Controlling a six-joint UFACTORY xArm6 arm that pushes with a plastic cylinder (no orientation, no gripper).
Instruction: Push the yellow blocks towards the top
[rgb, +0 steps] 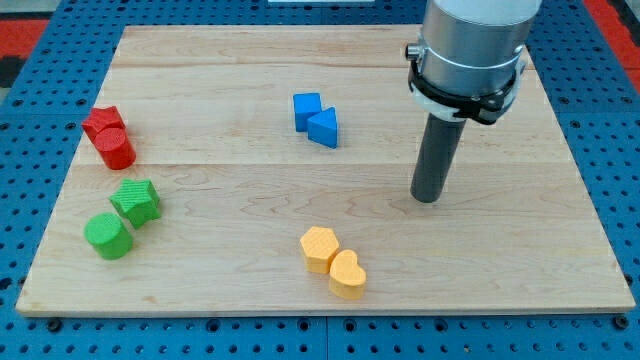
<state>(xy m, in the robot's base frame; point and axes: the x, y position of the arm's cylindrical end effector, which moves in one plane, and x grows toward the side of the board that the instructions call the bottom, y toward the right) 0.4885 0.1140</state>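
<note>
Two yellow blocks lie touching near the view's bottom centre: a yellow hexagon (319, 248) and, to its lower right, a yellow heart (348, 275). My tip (427, 198) rests on the board up and to the right of them, about a hundred pixels from the hexagon and apart from every block. The dark rod rises from it into the grey arm at the view's top right.
A blue cube (307, 110) and a blue triangle (324, 128) touch at the upper centre. A red star (103, 122) and a red cylinder (117, 148) sit at the left. A green star (136, 201) and a green cylinder (108, 235) sit at the lower left. The wooden board (520, 280) lies on blue pegboard.
</note>
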